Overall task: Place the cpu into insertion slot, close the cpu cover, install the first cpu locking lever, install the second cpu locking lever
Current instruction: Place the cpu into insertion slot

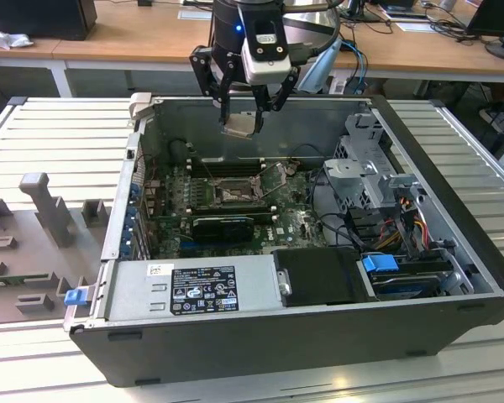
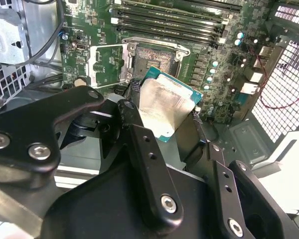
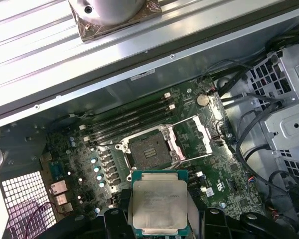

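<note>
My gripper (image 1: 242,113) hangs over the open computer case, shut on the cpu (image 1: 239,126), a flat silvery square chip. In both wrist views the cpu (image 2: 167,107) (image 3: 159,204) sits between the black fingers (image 2: 134,119), held by its edges. The gripper (image 3: 159,219) is well above the motherboard. Below it the insertion slot (image 3: 148,148) (image 2: 152,59) (image 1: 233,195) lies bare, a black square with a metal rim. The cpu cover (image 3: 195,138) (image 2: 107,62) is swung open beside the slot.
Long black memory slots (image 3: 129,119) run beside the socket. A graphics card (image 1: 223,225), the power supply (image 1: 193,290), a drive cage (image 1: 365,168) and cables (image 1: 403,222) crowd the case. Grey fixtures (image 1: 42,206) stand on the table at the exterior view's left.
</note>
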